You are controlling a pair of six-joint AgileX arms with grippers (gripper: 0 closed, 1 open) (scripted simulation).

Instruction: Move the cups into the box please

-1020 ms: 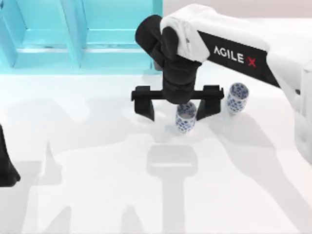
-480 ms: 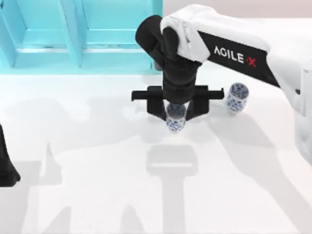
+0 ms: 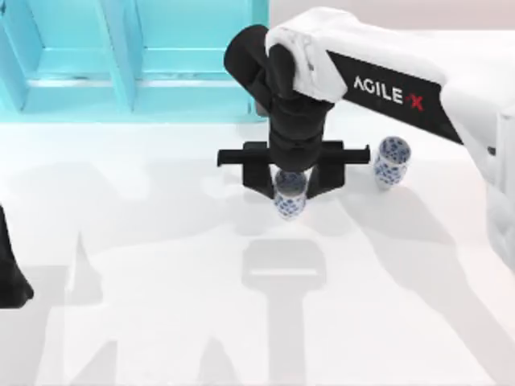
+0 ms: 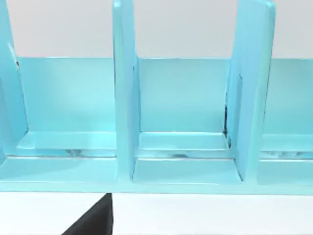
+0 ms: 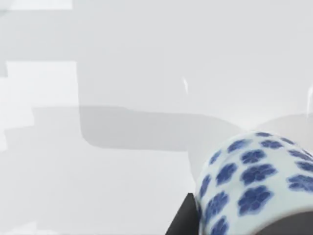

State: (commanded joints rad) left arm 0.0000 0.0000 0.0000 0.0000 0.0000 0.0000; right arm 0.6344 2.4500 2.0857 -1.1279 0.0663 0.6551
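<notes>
My right gripper point(image 3: 290, 186) is in the middle of the table, shut on one white cup with blue flowers point(image 3: 290, 203). The cup stands upright between the black fingers point(image 3: 259, 178). The right wrist view shows that cup's patterned side point(image 5: 254, 181) up close against a dark finger point(image 5: 183, 220). The other cup point(image 3: 392, 161) stands upright to the right, apart from the gripper. The turquoise box point(image 3: 121, 60) with inner dividers lies at the back left. My left arm point(image 3: 10, 273) is parked at the table's left edge, and its wrist view faces the box's compartments point(image 4: 124, 98).
The white tabletop point(image 3: 161, 322) stretches open in front of the gripper and to the left. The right arm's white link point(image 3: 386, 88) reaches in from the right over the back of the table.
The right gripper's fingers have come together on the cup, which shifted slightly left with them. The other cup and the left arm have not moved.
</notes>
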